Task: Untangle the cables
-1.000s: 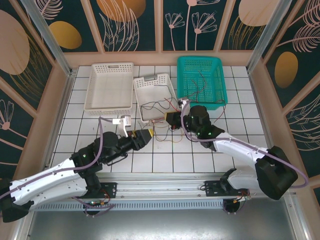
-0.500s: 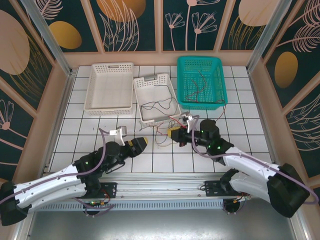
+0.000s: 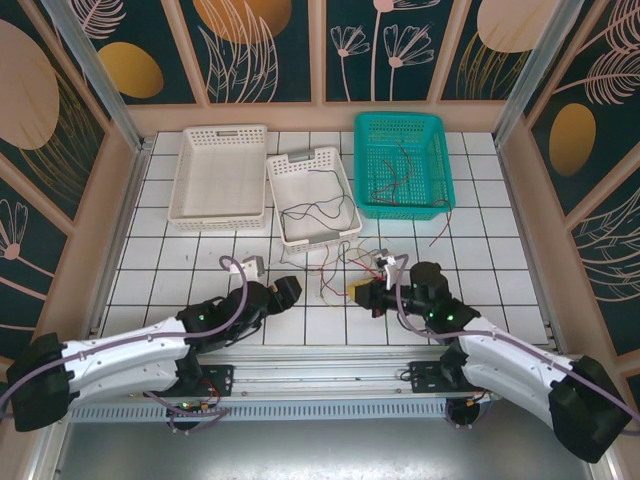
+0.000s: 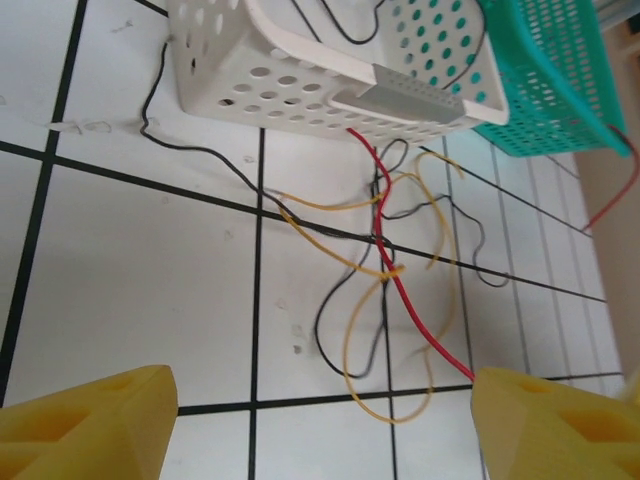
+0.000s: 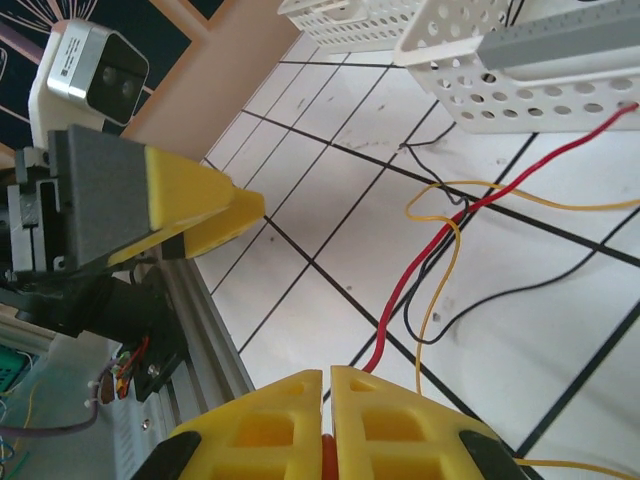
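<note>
Both arms drew back toward the near edge | left gripper [image 3: 287,289] stood wide, empty | right gripper [image 3: 360,294] clamped the red cable [image 5: 398,295] | cables [image 4: 385,268] lay tangled on the table [image 3: 180,262] by the white basket [image 4: 300,95]

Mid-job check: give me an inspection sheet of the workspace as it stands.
Surface: white tiled table.
Job's things: red, black and yellow wires tangled on the tiles beside the small white basket; more wires in it and in the teal basket.
Clutter: large white basket; otherwise nothing seen.
Hands: left hand open, holding nothing; right hand shut on the red wire.
Cables: purple cables run along both arms.
Surroundings: patterned wall panels.
</note>
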